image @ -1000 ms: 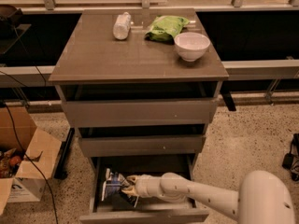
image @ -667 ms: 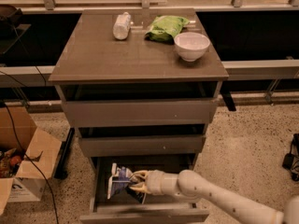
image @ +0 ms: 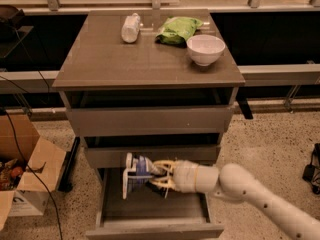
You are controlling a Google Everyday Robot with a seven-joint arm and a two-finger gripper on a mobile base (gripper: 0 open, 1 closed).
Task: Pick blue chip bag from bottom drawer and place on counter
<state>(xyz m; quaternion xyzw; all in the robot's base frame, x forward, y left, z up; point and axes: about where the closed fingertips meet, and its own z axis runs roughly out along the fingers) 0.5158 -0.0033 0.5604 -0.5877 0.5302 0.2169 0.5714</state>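
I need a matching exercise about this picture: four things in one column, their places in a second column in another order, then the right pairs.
1. dark blue crinkly chip bag
2. round white bowl
3. bright green bag
4. robot's two-finger hand

A. at the back of the grey-brown counter
B. over the open bottom drawer, shut on the bag's right side
C. near the counter's right edge
D. held upright in the hand, above the drawer

Pairs: 1-D, 2-C, 3-A, 4-B

One camera, high in front of the cabinet, looks down across the counter and into the open bottom drawer from fairly near. The gripper, low in the middle of the view, clasps the chip bag above that drawer.
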